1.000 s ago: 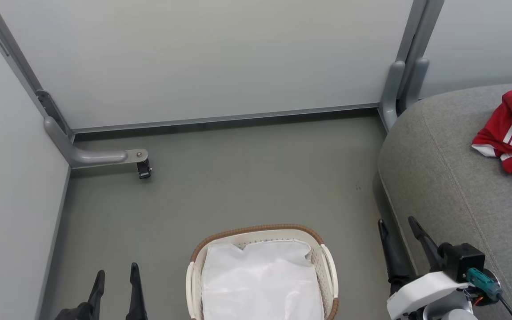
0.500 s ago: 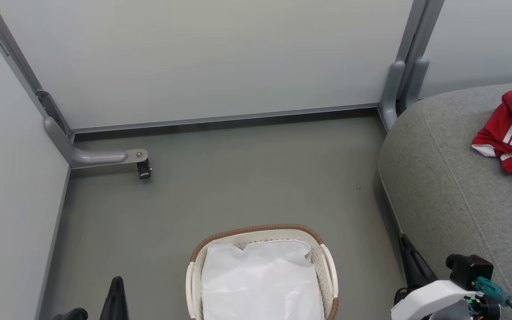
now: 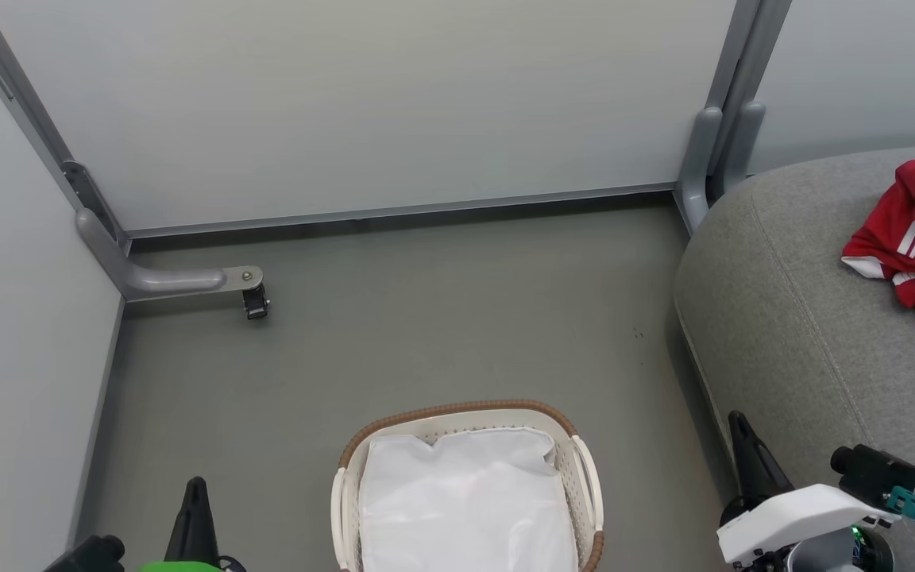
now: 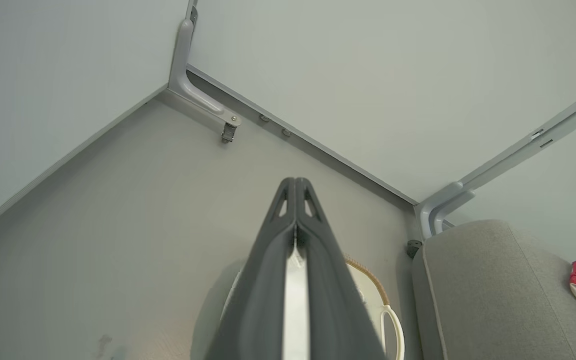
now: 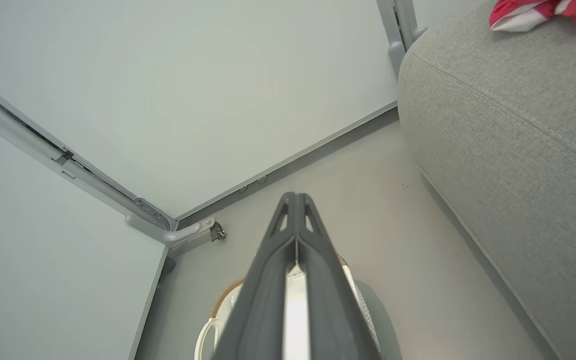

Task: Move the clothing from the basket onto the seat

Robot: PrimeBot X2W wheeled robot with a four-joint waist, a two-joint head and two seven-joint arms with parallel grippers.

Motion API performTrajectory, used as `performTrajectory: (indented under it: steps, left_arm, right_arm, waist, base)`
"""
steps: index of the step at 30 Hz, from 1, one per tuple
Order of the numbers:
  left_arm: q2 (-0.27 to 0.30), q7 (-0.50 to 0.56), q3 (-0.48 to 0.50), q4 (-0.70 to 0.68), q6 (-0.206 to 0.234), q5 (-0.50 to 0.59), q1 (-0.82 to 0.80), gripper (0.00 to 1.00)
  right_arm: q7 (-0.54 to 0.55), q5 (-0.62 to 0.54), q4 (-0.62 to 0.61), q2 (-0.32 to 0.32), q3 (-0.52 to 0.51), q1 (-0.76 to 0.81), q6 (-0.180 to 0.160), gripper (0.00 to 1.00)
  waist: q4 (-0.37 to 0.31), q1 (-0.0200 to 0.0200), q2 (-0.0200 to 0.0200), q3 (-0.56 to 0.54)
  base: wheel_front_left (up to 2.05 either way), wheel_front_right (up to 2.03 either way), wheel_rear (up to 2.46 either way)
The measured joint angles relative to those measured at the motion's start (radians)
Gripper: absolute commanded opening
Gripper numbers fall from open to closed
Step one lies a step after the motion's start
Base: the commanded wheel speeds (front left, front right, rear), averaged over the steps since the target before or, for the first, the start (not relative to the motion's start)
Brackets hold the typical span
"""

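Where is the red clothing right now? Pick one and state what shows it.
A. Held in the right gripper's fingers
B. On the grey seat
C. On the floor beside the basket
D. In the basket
B: the red clothing lies on top of the grey seat. The basket holds a white sheet, and the left gripper and right gripper have their fingers pressed together on nothing.

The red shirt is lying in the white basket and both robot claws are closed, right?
No. The head view shows the red shirt lying on the grey seat, not in the white basket. The left claw and right claw are closed.
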Motion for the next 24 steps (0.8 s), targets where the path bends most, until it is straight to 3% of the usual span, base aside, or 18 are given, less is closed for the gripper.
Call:
performTrajectory:
  steps: [24]
  left_arm:
    - [0.000, 0.087, 0.045, -0.007, -0.022, -0.298, -0.065, 0.00]
  right_arm:
    - [0.081, 0.321, -0.017, -0.007, -0.045, -0.030, 0.000, 0.00]
  waist:
    - [-0.005, 0.0000, 0.0000, 0.003]
  base:
    - [0.00, 0.00, 0.00]
